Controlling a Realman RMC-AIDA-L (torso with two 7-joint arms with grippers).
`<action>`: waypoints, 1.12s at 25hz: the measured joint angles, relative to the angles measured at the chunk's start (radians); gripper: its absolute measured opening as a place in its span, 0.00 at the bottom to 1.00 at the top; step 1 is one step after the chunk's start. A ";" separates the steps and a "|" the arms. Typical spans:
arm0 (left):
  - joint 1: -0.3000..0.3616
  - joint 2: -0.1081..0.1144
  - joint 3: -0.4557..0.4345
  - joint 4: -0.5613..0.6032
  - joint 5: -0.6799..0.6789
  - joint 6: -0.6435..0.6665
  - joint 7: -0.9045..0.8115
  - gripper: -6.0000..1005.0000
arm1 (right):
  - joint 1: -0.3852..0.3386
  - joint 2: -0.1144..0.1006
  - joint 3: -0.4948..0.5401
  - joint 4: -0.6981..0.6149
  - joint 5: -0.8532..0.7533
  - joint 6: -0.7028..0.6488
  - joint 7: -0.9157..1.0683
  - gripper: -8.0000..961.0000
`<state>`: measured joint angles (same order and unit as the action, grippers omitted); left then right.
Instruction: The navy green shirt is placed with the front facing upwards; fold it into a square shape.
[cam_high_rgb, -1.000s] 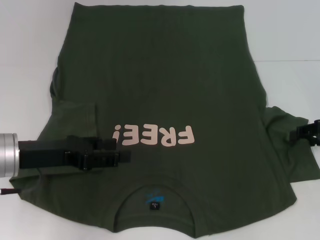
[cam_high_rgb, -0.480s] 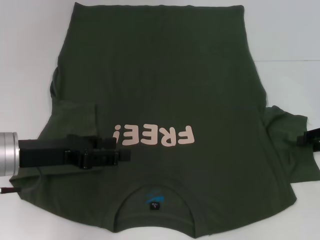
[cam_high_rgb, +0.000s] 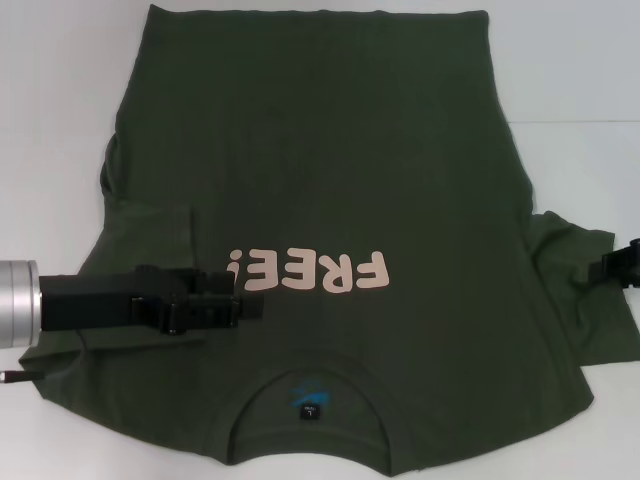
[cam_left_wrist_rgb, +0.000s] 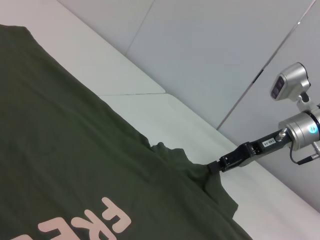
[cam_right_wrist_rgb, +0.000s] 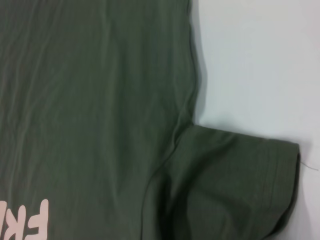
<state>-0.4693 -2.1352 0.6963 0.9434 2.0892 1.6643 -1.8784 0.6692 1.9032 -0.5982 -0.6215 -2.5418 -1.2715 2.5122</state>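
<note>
The shirt (cam_high_rgb: 330, 200) lies front-up on the worktop (cam_high_rgb: 60, 100), its left sleeve already folded in beneath the left end effector (cam_high_rgb: 240, 308) (grip unreadable), while the right end effector (cam_high_rgb: 608, 266) reaches the outspread right sleeve, grip likewise unclear.

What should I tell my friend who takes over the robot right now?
Left gripper: low over the navy green shirt, beside the pink lettering, holding nothing that I can see.
Right gripper: at the edge of the right sleeve; grip unclear.
Shirt: flat on the white table, front up, collar nearest the robot.
Done: left sleeve folded onto the body.
Left: right sleeve, then folding the body into a square.
</note>
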 joint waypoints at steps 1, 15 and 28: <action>0.000 0.000 0.000 0.000 0.000 0.000 0.000 0.72 | 0.000 0.000 0.000 -0.001 0.000 -0.003 -0.003 0.45; -0.001 0.000 -0.002 0.000 -0.002 -0.010 0.002 0.72 | -0.006 0.000 -0.003 -0.011 0.000 0.016 -0.045 0.08; 0.008 0.000 -0.041 0.008 -0.052 0.001 -0.009 0.72 | 0.017 -0.016 -0.007 -0.044 -0.006 0.108 -0.057 0.06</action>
<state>-0.4616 -2.1353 0.6555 0.9509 2.0370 1.6652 -1.8872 0.6858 1.8872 -0.6050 -0.6651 -2.5482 -1.1635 2.4547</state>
